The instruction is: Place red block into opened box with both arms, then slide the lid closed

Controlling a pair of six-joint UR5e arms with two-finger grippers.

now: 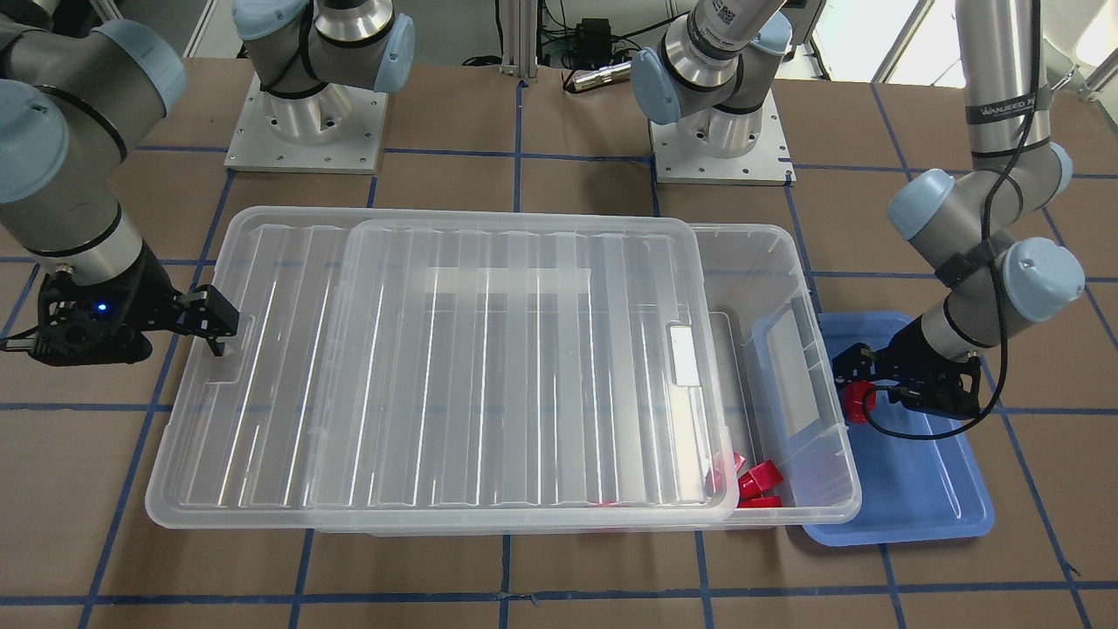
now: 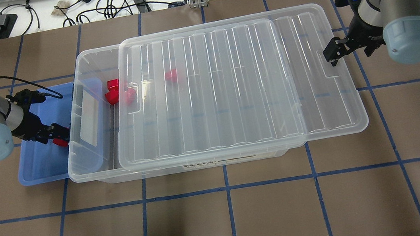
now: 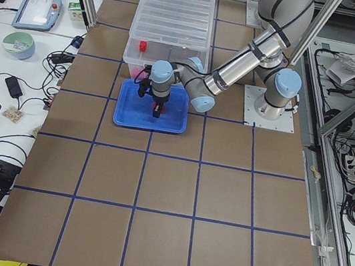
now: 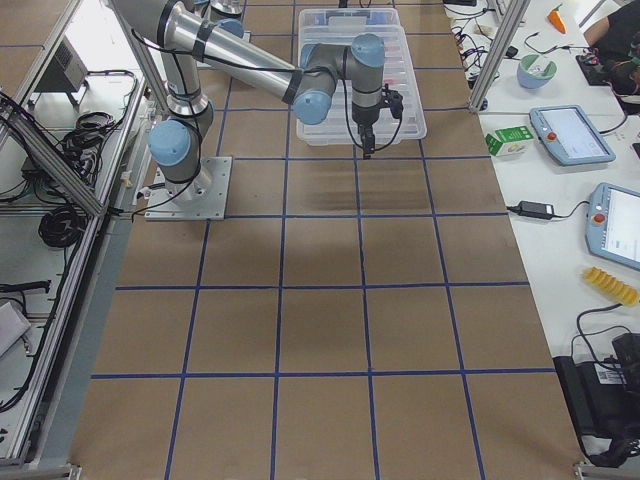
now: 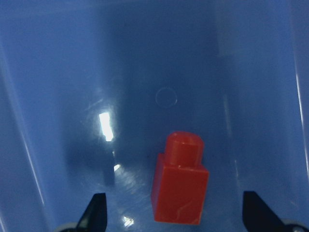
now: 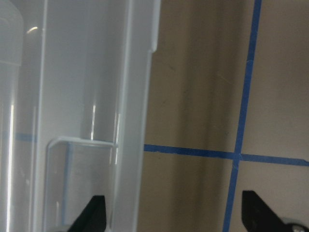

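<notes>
- Grasping the small glossy red plastic block [image 5: 181,179] looks like the step in hand. It lies on the floor of the shallow blue plastic tray [image 2: 36,171], just outside the box's short wall.
- The left gripper [image 5: 176,207] is spread wide, one fingertip on each side of the block, touching nothing.
- Centre over the block's wider body and pinch its flat sides. The narrow stepped end would probably slip.
- Go low enough that the pads meet the body squarely.
- The large clear plastic storage box [image 2: 85,63] is uncovered only in a narrow strip at this end, where other red blocks [image 2: 114,93] lie. Lift above the wall and release over that strip.
- The right gripper [image 6: 176,208], also spread and empty, hangs at the far short end of the ribbed clear plastic lid [image 2: 210,90], by its handle notch.
</notes>
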